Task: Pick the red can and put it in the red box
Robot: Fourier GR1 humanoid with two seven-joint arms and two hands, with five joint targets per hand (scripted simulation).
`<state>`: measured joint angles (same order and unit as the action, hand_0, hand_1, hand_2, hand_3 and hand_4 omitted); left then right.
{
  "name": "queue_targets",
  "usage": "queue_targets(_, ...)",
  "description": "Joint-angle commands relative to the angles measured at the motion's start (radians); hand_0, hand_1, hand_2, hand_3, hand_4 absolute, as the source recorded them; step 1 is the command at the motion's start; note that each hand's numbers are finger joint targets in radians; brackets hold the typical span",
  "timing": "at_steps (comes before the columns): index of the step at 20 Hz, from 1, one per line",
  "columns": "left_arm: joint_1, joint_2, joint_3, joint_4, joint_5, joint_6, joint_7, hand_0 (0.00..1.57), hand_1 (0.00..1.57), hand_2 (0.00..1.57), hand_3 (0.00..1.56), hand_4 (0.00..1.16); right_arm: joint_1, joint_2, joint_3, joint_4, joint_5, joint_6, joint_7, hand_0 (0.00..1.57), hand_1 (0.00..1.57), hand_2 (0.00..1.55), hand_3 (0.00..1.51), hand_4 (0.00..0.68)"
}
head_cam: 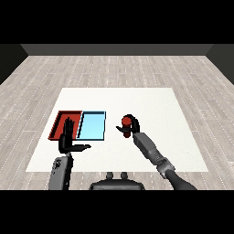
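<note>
Left hand (67, 137) at the red tray, fingers straight, thumb out. Right hand (132, 127) curls round the red can (125, 122), seemingly upright, right of the blue tray (93, 125); red tray (61, 119) joined to its left side.

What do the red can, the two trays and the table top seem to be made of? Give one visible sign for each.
Red can: probably metal, judging by its cylinder shape; the flat colour leaves the finish open.
Red tray and light blue tray: likely plastic, with uniform colour and thin raised rims.
Table: a smooth, matt white surface, perhaps laminate; no grain shows.
</note>
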<state>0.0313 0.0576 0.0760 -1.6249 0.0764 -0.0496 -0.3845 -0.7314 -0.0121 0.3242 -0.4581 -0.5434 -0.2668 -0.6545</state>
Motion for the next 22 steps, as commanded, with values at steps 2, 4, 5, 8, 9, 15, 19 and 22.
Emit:
queue_targets(2, -0.006, -0.024, -0.028, -0.012, -0.017, 0.019, 0.017, 0.00, 0.00, 0.00, 0.00, 0.00, -0.010, 0.011, -0.006, -0.084, 0.032, -0.056, 0.027, 1.46, 1.46, 1.45, 1.41, 0.661)
queue_targets(4, 0.020, -0.043, -0.061, 0.020, -0.043, 0.015, -0.017, 0.00, 0.00, 0.00, 0.00, 0.00, 0.070, -0.009, 0.012, -0.218, 0.067, -0.084, 0.066, 1.44, 1.44, 1.44, 1.41, 0.653)
queue_targets(5, 0.011, -0.021, -0.041, -0.013, -0.023, 0.011, 0.035, 0.00, 0.00, 0.00, 0.00, 0.00, 0.048, -0.001, -0.004, -0.218, 0.071, -0.078, 0.050, 1.44, 1.44, 1.45, 1.41, 0.658)
queue_targets(8, 0.042, -0.032, -0.091, -0.010, -0.101, 0.035, 0.006, 0.00, 0.00, 0.00, 0.00, 0.00, 0.099, -0.030, 0.034, -0.342, 0.097, -0.090, 0.105, 1.43, 1.43, 1.44, 1.41, 0.649)
queue_targets(9, 0.031, -0.018, -0.077, 0.044, -0.064, -0.018, -0.037, 0.00, 0.00, 0.00, 0.00, 0.00, 0.107, -0.040, 0.021, -0.391, 0.092, -0.098, 0.113, 1.45, 1.45, 1.44, 1.41, 0.649)
queue_targets(15, -0.116, -0.057, -0.232, 0.099, -0.062, 0.105, 0.065, 0.00, 0.00, 0.00, 0.00, 0.00, 0.099, -0.012, 0.005, -0.460, 0.140, -0.154, 0.181, 1.43, 1.43, 1.44, 1.42, 0.653)
queue_targets(19, -0.119, -0.057, -0.232, 0.063, -0.059, 0.091, 0.130, 0.00, 0.00, 0.00, 0.00, 0.00, 0.149, 0.000, -0.011, -0.534, 0.190, -0.114, 0.185, 1.44, 1.44, 1.45, 1.43, 0.658)
queue_targets(22, -0.142, -0.058, -0.258, 0.105, -0.048, 0.110, 0.125, 0.00, 0.00, 0.00, 0.00, 0.00, 0.232, -0.027, -0.012, -0.639, 0.220, -0.093, 0.223, 1.44, 1.44, 1.45, 1.43, 0.658)
